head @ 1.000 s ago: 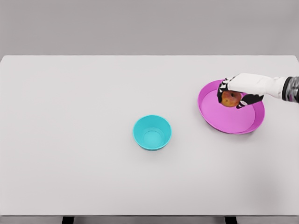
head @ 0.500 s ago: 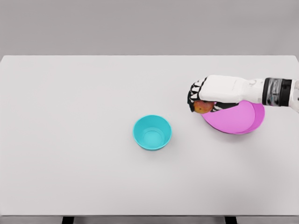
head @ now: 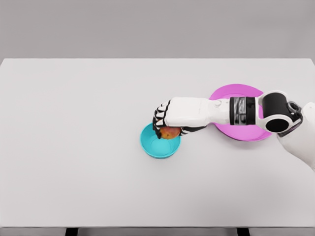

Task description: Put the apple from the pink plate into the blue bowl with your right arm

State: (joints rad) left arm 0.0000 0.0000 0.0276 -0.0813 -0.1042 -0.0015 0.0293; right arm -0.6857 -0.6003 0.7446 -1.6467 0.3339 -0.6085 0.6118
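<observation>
Apple [head: 170, 132] is clamped in the right hand [head: 171, 119], fingers curled round it, poised over the bowl's [head: 150, 145] far rim. For a clean drop, the hand should be eased toward the bowl's middle and lowered before the fingers are let go, so no bounce off the rim is risked. One apple, one bowl are counted on the table [head: 74, 172]; farther back, one plate [head: 231, 93], bare.
</observation>
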